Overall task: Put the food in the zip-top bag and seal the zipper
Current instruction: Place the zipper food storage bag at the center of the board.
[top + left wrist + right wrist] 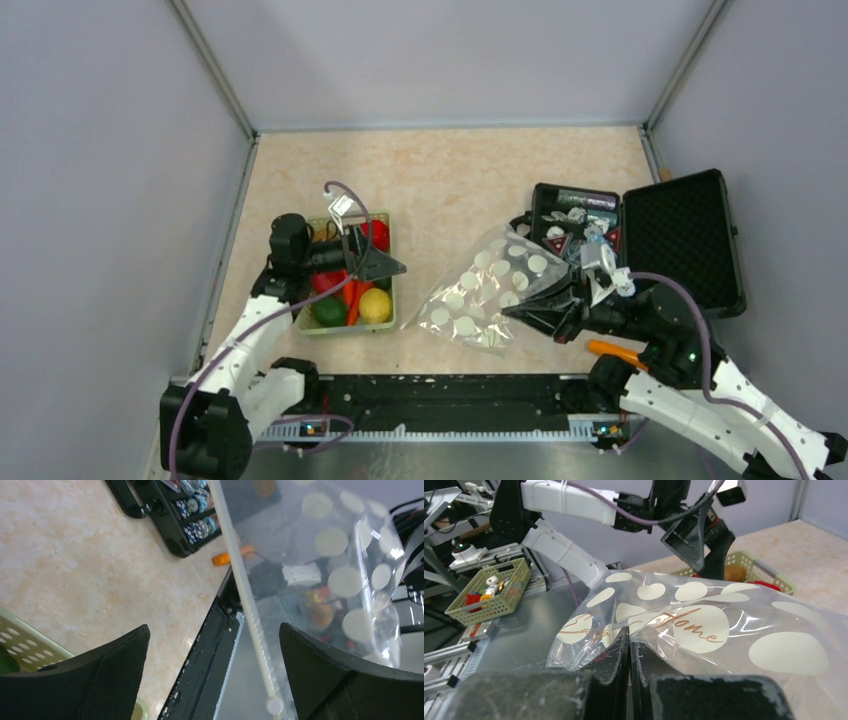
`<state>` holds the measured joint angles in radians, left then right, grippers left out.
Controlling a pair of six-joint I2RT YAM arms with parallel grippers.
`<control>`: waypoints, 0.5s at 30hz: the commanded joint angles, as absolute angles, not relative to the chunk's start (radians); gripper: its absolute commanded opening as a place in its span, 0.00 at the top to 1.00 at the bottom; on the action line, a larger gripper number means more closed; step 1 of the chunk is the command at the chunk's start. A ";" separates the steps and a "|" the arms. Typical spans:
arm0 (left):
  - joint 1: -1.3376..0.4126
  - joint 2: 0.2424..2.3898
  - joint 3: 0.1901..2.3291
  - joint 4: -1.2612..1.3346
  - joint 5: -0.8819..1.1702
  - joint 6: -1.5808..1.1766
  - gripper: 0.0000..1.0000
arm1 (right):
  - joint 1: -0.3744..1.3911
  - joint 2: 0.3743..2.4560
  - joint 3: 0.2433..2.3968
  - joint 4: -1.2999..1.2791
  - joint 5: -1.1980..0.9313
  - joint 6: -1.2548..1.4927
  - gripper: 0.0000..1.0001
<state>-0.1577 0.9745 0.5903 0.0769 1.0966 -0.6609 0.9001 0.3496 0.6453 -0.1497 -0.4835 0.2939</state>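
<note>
The zip-top bag [487,287], clear with white dots, is held up rumpled above the table's middle right. My right gripper [512,311] is shut on a fold of it [630,639]. The zipper [246,592] shows as a whitish strip along the bag's edge in the left wrist view. The food sits in a pale green basket [389,322]: a red piece [376,235], a yellow one [375,305], a green one [328,311] and an orange carrot [352,296]. My left gripper [398,268] hangs open above the basket's right side, nothing between its fingers [117,672].
An open black case [680,235] with shiny packets stands at the back right. A small orange object [612,350] lies near the right arm's base. Grey walls close in the table. Off the table stands another basket [489,594].
</note>
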 commanded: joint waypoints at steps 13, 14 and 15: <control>-0.320 0.949 0.485 0.657 1.088 -1.084 0.01 | 0.896 0.432 0.747 0.042 -0.469 0.216 1.00; -0.325 0.957 0.484 0.696 1.094 -1.112 0.01 | 0.897 0.433 0.743 0.053 -0.472 0.220 1.00; -0.329 0.965 0.482 0.734 1.101 -1.143 0.01 | 0.897 0.431 0.738 0.065 -0.475 0.223 1.00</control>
